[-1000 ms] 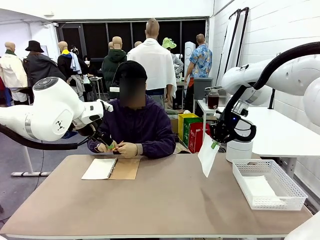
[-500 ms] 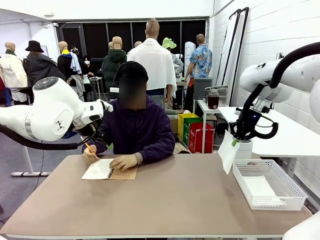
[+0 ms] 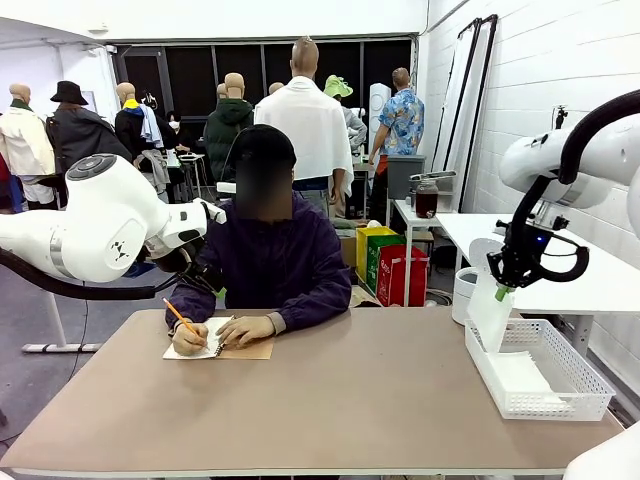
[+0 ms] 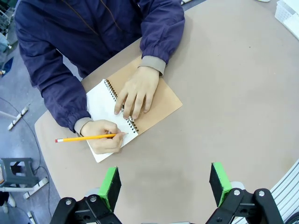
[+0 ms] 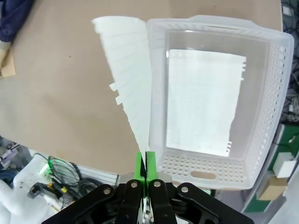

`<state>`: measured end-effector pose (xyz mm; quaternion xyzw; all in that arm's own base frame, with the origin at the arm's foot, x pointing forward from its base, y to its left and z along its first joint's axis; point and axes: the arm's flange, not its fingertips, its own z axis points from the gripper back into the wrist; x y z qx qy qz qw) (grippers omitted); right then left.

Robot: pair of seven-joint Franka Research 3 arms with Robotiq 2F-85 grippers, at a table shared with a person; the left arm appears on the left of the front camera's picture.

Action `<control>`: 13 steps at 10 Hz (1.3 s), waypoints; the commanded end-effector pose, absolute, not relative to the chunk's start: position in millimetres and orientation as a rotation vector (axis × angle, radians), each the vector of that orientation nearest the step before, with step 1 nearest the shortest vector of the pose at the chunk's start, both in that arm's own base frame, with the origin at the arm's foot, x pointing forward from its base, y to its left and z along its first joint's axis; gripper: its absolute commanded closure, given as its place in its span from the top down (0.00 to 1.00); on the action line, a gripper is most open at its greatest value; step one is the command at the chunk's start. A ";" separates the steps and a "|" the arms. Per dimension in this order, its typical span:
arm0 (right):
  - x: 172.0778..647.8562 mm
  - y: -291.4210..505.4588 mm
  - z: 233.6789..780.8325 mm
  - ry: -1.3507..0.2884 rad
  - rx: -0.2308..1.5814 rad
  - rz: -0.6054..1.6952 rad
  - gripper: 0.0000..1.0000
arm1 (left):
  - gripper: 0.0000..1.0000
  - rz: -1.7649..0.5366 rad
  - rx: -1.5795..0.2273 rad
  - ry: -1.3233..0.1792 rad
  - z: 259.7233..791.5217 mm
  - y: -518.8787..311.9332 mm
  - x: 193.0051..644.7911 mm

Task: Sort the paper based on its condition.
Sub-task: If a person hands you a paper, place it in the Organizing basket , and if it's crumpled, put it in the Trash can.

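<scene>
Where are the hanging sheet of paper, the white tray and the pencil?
Hanging sheet (image 3: 490, 320): front view, middle of the sheet.
White tray (image 3: 560, 405): front view, its near wall.
Pencil (image 4: 86, 137): left wrist view, middle of the shaft.

Ragged sheet (image 3: 491, 318) hangs at tray (image 3: 555, 405) rim; second sheet (image 3: 522, 375) inside.

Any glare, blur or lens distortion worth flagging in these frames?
Right wrist view: the sheet in the tray is very bright, its detail faint; the tray rim bows from the wide lens. Left wrist view: pencil and notepad sharp. Front view: evenly lit, no motion blur.
</scene>
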<state>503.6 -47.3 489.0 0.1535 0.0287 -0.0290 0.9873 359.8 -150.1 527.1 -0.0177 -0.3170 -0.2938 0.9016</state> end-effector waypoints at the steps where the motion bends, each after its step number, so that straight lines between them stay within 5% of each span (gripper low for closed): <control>1: 498.1 -57.5 471.1 0.037 0.301 -0.020 0.00 | 1.00 -0.605 -0.042 -0.650 526.7 -149.2 360.3; 13: 487.2 -56.8 386.2 0.112 0.222 -0.173 0.00 | 1.00 -0.605 -0.042 -0.650 526.7 -149.2 360.3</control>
